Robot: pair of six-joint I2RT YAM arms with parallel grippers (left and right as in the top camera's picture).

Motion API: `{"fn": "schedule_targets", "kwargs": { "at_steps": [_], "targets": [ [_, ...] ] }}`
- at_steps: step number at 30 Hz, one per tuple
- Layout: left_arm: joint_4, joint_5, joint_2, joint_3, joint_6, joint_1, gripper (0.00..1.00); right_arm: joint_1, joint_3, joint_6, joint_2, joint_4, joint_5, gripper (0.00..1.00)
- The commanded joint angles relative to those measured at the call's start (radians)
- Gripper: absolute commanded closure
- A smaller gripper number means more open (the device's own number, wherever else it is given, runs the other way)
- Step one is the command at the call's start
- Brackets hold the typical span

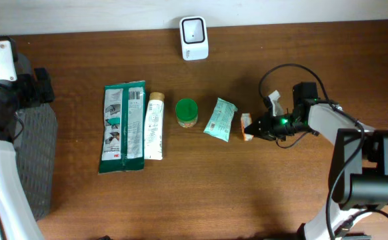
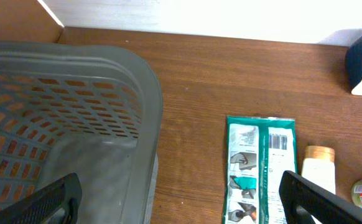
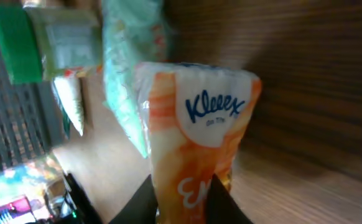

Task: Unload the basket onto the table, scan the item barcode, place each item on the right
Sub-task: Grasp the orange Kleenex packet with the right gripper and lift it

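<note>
A small orange-and-white Kleenex tissue pack (image 1: 247, 127) sits at the right end of a row of items, low over the table. My right gripper (image 1: 255, 127) reaches it from the right. In the right wrist view both fingers (image 3: 137, 202) are at the sides of the Kleenex pack (image 3: 196, 124), and my right gripper (image 3: 181, 208) is opening. The white barcode scanner (image 1: 194, 38) stands at the table's back edge, well away from the pack. My left gripper (image 2: 181, 199) hangs open over the basket's edge at the far left, holding nothing.
Left of the tissues lie a mint pouch (image 1: 220, 119), a green-lidded jar (image 1: 187, 113), a white tube (image 1: 155, 125) and a green wipes pack (image 1: 123, 127). A grey mesh basket (image 1: 37, 160) stands at the left table edge. The right arm's cable (image 1: 281, 70) loops above it.
</note>
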Motion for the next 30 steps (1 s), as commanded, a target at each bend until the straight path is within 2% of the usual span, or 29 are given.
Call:
{"fn": "schedule_targets", "kwargs": {
  "at_steps": [1,4,8,15,18,21,26,30],
  "targets": [
    [0.002,0.015,0.0,0.003,0.016,0.005,0.01,-0.056,-0.002,0.029,0.013,0.009,0.134,0.57],
    [0.002,0.015,0.0,0.003,0.016,0.005,0.01,-0.104,-0.001,0.047,0.013,0.004,0.249,0.53],
    [0.002,0.015,0.0,0.003,0.016,0.005,0.01,-0.153,0.05,0.042,0.011,-0.042,0.272,0.53],
    [0.002,0.015,0.0,0.003,0.016,0.005,0.01,-0.103,0.255,-0.051,0.004,-0.327,0.272,0.56],
    [0.002,0.015,0.0,0.003,0.016,0.005,0.01,-0.042,0.249,-0.039,0.006,-0.328,0.301,0.57],
    [0.002,0.014,0.0,0.003,0.016,0.005,0.01,0.016,0.231,0.08,0.006,-0.31,0.441,0.57],
    [0.002,0.015,0.0,0.003,0.016,0.005,0.01,0.091,0.186,0.177,0.009,-0.245,0.539,0.59],
    [0.002,0.015,0.0,0.003,0.016,0.005,0.01,0.122,0.178,0.199,0.011,-0.225,0.614,0.63]
  ]
}}
